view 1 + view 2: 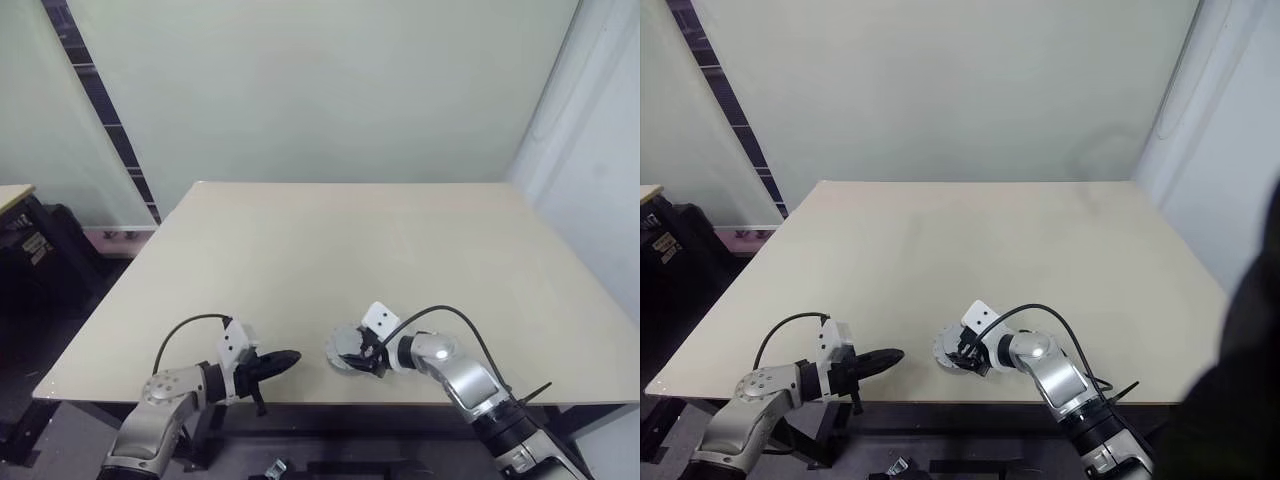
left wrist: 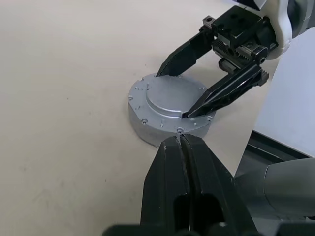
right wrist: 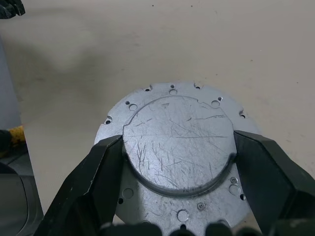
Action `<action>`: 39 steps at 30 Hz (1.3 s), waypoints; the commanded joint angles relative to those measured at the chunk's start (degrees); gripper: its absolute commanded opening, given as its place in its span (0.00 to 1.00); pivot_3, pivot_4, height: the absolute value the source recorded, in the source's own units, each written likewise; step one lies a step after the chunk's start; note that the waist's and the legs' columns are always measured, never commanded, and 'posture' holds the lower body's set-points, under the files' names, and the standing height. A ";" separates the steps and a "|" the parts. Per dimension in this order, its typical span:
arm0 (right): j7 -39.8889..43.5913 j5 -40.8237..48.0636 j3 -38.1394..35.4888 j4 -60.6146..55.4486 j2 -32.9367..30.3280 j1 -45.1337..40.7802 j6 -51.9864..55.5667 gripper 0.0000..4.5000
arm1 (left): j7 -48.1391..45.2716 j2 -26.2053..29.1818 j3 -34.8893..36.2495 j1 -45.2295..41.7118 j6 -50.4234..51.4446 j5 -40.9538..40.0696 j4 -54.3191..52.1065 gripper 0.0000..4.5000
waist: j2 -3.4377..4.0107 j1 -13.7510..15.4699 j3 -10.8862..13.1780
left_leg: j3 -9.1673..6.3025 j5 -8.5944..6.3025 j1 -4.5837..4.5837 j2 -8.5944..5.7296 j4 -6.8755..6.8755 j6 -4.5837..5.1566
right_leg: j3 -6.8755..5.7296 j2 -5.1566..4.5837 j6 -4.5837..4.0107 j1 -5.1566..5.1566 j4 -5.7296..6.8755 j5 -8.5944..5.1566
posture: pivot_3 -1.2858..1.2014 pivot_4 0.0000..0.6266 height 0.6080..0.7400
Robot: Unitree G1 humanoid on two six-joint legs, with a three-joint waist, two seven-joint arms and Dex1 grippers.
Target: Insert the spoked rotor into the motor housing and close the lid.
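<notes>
Since the right claw (image 2: 172, 96) is down on the housing (image 2: 170, 110), the step in hand looks like seating or squaring up the top. Its two fingers (image 3: 93, 182) are spread wide, one on each side of the raised round plate (image 3: 177, 142) in the middle of the housing, and as far as I can tell they're pinched against that plate's edge. Honestly I can't say whether that scratched plate is the lid pressed home or just part of the housing.

The housing sits flat on the table (image 2: 59, 98), right between the right claw's fingers and just beyond the tip of the left claw (image 2: 180, 147). The left one is closed tight on nothing and points at the housing's near rim without quite touching it.

To do this bit well, I'd keep the pinch centred so both fingers bear evenly on the plate, and push straight down rather than at a slant. That puck looks smooth and heavy-ish, so a lopsided squeeze would probably skate it across the table. The left claw could act as a stop against the rim.
</notes>
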 commanded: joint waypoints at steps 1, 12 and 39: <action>0.16 -1.20 0.43 -1.34 -1.06 -0.68 1.25 0.71 | 0.39 -0.32 -0.43 -1.75 -1.14 0.78 -0.65 0.00 | 0.00 0.02 0.00 | 0.00 0.00 0.00 0.00 0.00 0.00 | 0.00 0.00 0.00 0.00 0.00 0.00 | 0.52 0.00 1.00; 0.37 -1.70 1.42 -2.03 -1.36 -0.32 2.64 0.71 | 5.70 -6.45 -6.67 -9.22 -6.40 9.51 9.68 0.00 | -0.01 0.19 -0.05 | -0.01 0.00 0.03 -0.04 0.08 0.00 | 0.01 0.00 0.12 0.09 0.01 0.07 | 0.52 0.00 1.00; 1.60 1.09 -0.45 -5.55 -2.16 0.38 5.39 0.99 | 6.36 -12.16 -10.30 -14.78 -12.85 14.76 21.83 0.00 | 0.00 1.19 -0.15 | -0.01 0.01 0.03 -0.09 0.18 0.02 | 0.08 0.01 0.14 0.14 0.04 0.08 | 0.52 0.00 1.00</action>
